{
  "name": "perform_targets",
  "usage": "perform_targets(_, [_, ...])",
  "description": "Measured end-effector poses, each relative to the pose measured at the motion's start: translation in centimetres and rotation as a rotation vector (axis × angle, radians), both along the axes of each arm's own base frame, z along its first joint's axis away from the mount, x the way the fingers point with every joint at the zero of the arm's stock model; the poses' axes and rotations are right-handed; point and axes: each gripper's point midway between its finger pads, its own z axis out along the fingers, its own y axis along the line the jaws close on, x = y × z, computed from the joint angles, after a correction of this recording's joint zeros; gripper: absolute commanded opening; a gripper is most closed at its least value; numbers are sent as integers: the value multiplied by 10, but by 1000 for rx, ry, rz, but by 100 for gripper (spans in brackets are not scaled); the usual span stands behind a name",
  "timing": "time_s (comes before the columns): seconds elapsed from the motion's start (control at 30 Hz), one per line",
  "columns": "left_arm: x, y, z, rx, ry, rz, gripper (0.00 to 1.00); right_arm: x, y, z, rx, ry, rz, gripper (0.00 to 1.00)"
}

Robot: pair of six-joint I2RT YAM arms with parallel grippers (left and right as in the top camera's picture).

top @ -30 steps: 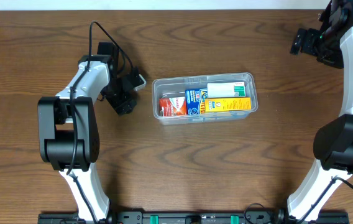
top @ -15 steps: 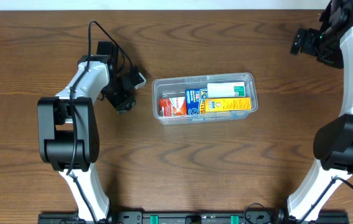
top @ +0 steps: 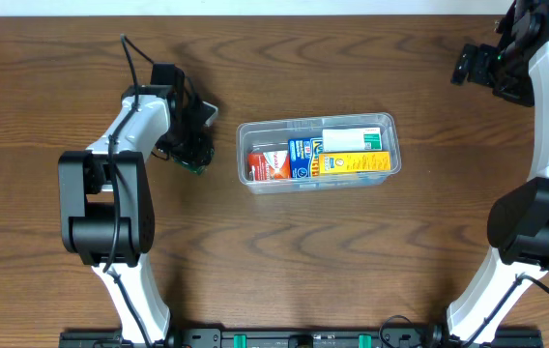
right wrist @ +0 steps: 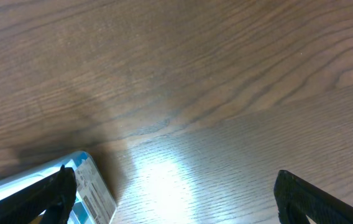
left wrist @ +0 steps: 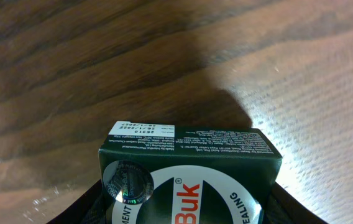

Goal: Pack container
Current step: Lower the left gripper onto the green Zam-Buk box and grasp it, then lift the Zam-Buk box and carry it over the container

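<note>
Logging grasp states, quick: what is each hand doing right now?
Left hand: closed on the dark green box.
Right hand: open, holding nothing.

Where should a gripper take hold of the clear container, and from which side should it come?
Likely best is the rim of the container at its far-left corner, coming down from above with one finger inside the wall and one outside. That corner is bare; elsewhere the boxes lie close to the walls, leaving a finger little room.
</note>
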Motion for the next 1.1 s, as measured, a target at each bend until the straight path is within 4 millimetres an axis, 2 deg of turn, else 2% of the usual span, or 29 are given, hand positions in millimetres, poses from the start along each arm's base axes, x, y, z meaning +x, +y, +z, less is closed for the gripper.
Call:
perform_targets(0.2, [1, -1, 1, -22, 23, 202, 39, 0, 0, 0, 0, 0, 0, 99])
perform_targets(0.4, [2, -2, 1, -35, 32, 319, 39, 0, 0, 0, 0, 0, 0, 99])
perform_targets(0.73, [3, -2, 2, -39, 35, 373, 39, 0, 0, 0, 0, 0, 0, 99])
perform_targets(0.93, [-5, -2, 5, -32, 68, 378, 39, 0, 0, 0, 0, 0, 0, 99])
perform_targets(1.0, [-7, -1, 10, -30, 66, 381, 39, 0, 0, 0, 0, 0, 0, 99])
perform_targets(1.1, [-7, 2, 28, -19, 33, 394, 39, 0, 0, 0, 0, 0, 0, 99])
